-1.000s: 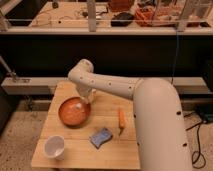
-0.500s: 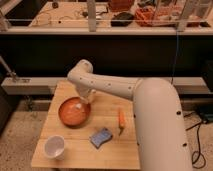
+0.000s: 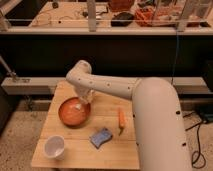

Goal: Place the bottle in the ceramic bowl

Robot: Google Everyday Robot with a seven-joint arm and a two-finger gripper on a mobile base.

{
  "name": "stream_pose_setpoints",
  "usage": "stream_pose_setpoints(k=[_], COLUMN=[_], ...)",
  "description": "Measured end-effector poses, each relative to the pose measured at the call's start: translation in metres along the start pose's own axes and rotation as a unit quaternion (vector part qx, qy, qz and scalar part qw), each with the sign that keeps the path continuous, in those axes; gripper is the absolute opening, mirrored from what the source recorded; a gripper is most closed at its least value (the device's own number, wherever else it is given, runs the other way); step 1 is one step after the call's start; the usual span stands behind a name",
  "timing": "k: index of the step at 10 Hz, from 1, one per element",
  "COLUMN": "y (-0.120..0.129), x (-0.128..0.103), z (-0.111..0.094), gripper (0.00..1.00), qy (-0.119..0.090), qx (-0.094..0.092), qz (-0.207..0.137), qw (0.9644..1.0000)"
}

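The orange-brown ceramic bowl (image 3: 69, 116) sits on the left half of the wooden table (image 3: 115, 152). My gripper (image 3: 83, 100) hangs from the white arm just above the bowl's far right rim. A small white shape, the bottle (image 3: 76, 106), shows at the gripper's tip, over the inside of the bowl. I cannot tell whether it is held or resting in the bowl.
An orange carrot (image 3: 121, 120) lies right of the bowl. A blue sponge (image 3: 101, 136) lies in front of it. A white cup (image 3: 55, 146) stands at the front left corner. A dark counter and rail run behind the table.
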Motion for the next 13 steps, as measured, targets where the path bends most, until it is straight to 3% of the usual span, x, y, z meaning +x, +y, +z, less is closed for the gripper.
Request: stream_pose_setpoints(k=[10, 13], y=[-0.005, -0.007], x=[-0.009, -0.013], z=[0.000, 0.000], gripper=[0.01, 0.06], qy=[0.003, 0.004], qx=[-0.001, -0.002], qz=[-0.018, -0.025], qw=[0.9998, 0.9997])
